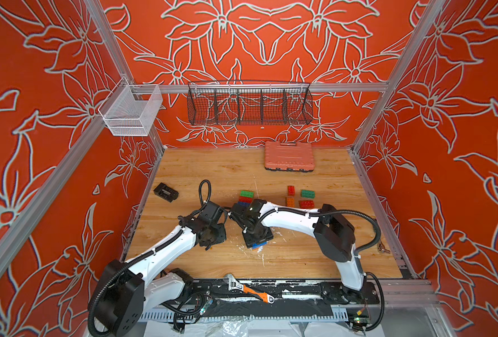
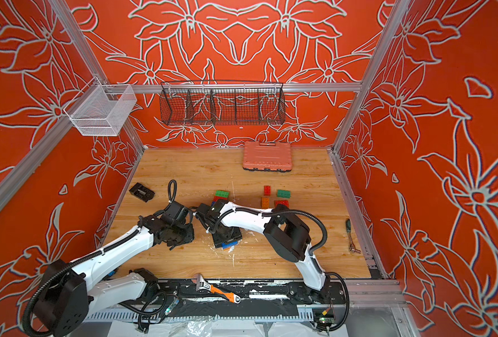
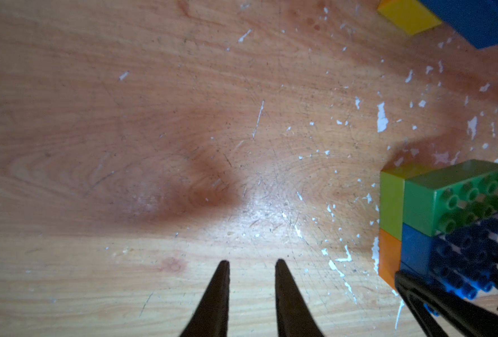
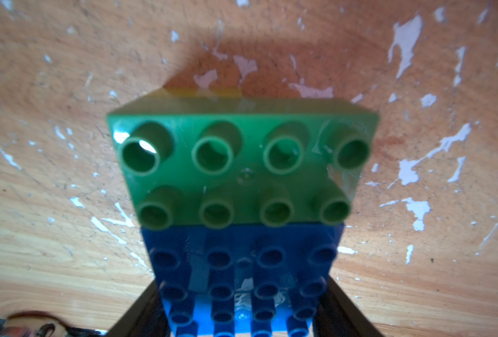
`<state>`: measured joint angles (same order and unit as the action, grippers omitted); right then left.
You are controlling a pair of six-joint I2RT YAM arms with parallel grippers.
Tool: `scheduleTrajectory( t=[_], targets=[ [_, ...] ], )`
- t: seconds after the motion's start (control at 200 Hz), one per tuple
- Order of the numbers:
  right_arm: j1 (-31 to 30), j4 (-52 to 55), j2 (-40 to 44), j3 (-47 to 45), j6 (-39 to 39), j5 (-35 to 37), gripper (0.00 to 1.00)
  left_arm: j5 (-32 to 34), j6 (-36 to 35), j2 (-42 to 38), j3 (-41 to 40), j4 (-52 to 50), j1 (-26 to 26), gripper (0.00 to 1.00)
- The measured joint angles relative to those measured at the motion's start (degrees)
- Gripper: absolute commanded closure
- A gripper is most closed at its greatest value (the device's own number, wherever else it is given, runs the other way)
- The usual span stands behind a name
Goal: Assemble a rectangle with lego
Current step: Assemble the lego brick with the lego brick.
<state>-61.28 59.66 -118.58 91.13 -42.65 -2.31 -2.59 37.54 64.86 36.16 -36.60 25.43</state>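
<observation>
Pressure belongs straight down: right hand (image 4: pixel 242 291) clamps the blue brick (image 4: pixel 242 253) beside the green brick (image 4: pixel 242 163); left hand (image 3: pixel 252 262), slightly parted, empty, could brace them.

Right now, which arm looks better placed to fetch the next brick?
Left, probably: the left gripper is open and empty, while the right gripper is clamped on the stacked bricks.

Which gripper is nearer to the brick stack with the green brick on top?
Right. The right gripper is closed on the blue end of the brick stack; the left gripper stands beside it, apart, open and empty.
</observation>
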Motion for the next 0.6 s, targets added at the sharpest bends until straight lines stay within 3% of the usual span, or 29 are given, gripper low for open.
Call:
scheduleTrajectory(
  t=[0.09,0.315,0.601],
  targets=[
    [0.00,0.76,-0.35,0.76,0.02,0.50,0.33,-0.02,0.02,0.00,0.00,0.00,-0.02,0.73],
    [-0.59,1.62,-2.16,2.78,0.61,1.90,0.18,-0.13,0.20,0.02,0.28,-0.61,-0.17,0.71],
    [-0.61,1.79,-0.85,2.27,1.70,3.63,0.14,-2.21,0.20,2.71,2.84,-1.27,-0.26,0.67]
  ],
)
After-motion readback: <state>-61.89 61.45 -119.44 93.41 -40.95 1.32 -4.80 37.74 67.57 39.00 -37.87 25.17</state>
